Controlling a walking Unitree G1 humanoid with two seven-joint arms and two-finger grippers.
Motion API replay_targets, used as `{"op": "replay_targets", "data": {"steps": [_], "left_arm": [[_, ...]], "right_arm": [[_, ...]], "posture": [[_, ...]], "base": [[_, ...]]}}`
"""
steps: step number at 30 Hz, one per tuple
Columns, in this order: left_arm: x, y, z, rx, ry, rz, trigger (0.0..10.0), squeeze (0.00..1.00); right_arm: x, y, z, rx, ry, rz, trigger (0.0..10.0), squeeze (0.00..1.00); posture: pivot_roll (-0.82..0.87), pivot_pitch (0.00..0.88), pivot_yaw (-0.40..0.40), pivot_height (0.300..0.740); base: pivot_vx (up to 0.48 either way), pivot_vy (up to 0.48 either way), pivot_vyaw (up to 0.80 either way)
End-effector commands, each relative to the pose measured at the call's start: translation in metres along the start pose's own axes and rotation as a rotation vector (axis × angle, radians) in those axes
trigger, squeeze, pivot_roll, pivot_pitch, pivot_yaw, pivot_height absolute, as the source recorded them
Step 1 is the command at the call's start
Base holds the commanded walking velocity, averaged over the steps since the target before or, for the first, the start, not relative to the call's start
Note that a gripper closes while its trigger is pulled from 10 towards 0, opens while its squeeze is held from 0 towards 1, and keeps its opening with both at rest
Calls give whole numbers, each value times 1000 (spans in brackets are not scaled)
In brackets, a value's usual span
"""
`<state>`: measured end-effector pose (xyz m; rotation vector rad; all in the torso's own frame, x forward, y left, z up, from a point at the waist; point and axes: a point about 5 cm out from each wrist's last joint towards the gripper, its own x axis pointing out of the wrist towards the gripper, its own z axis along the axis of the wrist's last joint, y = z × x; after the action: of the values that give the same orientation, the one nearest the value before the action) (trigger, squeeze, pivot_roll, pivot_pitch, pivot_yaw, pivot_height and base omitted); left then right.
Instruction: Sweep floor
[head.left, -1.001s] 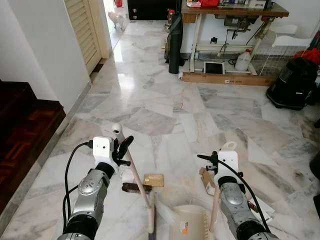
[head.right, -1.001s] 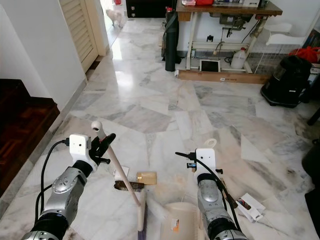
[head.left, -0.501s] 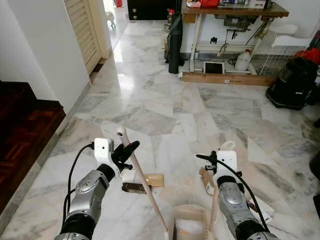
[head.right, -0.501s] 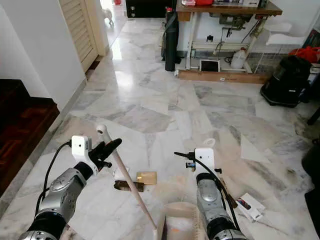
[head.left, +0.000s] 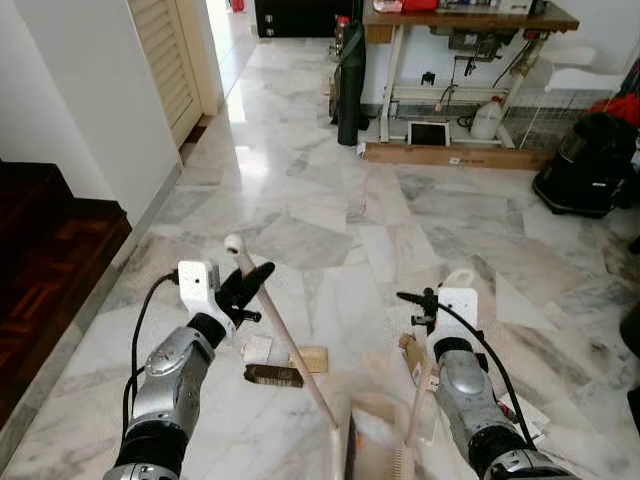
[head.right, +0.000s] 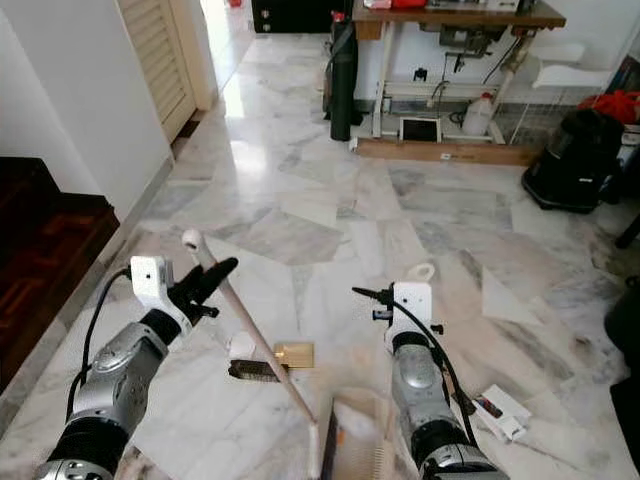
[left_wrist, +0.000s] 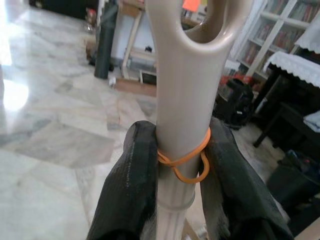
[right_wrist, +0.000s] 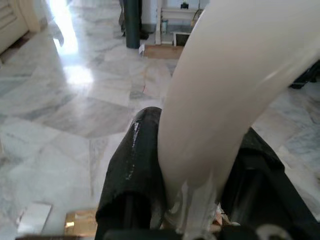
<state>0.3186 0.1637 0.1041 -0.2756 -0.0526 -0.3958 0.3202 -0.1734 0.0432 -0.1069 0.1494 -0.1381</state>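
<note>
My left gripper (head.left: 250, 284) is shut on the beige broom handle (head.left: 285, 338), near its rounded top end. In the left wrist view both fingers (left_wrist: 137, 170) clamp the handle where an orange rubber band wraps it. The handle slants down to the right to the broom head (head.left: 344, 455), right beside the cream dustpan (head.left: 378, 440) at the bottom edge. My right gripper (head.left: 428, 308) is shut on the dustpan's upright handle (head.left: 422, 395). A gold wrapper (head.left: 314, 358), a brown wrapper (head.left: 272, 375) and a white scrap (head.left: 257, 348) lie on the marble floor left of the broom.
A dark wooden step (head.left: 50, 260) and white wall run along the left. Ahead stand a work table (head.left: 460, 22), a black roll (head.left: 350, 85), a wooden plank (head.left: 455, 157) and a black vacuum (head.left: 588, 165). A cardboard bit (head.left: 410, 350) and white card (head.left: 530, 420) lie by the right arm.
The broom head has swept right, from left of the dustpan to against its mouth. The small animal in the far doorway has gone. Both grips stay unchanged.
</note>
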Motion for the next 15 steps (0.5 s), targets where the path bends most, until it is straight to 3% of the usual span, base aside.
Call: {"op": "replay_targets", "data": {"steps": [1,5,9,15], "left_arm": [[-3,2,8,9,-47,20,10000,0],[-5,3,17,60,-88,51,10000,0],[-7,-1,29,215,-132,76,10000,0],[-8,-2,45,297,-206,140,10000,0]], "right_arm": [[6,-2,13,16,-55,-9,10000,0],[6,-4,14,21,-64,-20,10000,0],[7,-9,18,56,-78,-45,10000,0],[12,-12,28,86,-112,-58,10000,0]], "posture": [[101,0,16,740],[104,0,16,740],[107,0,15,740],[106,0,19,740]], "base": [[0,0,0],[0,0,0],[0,0,0],[0,0,0]]}}
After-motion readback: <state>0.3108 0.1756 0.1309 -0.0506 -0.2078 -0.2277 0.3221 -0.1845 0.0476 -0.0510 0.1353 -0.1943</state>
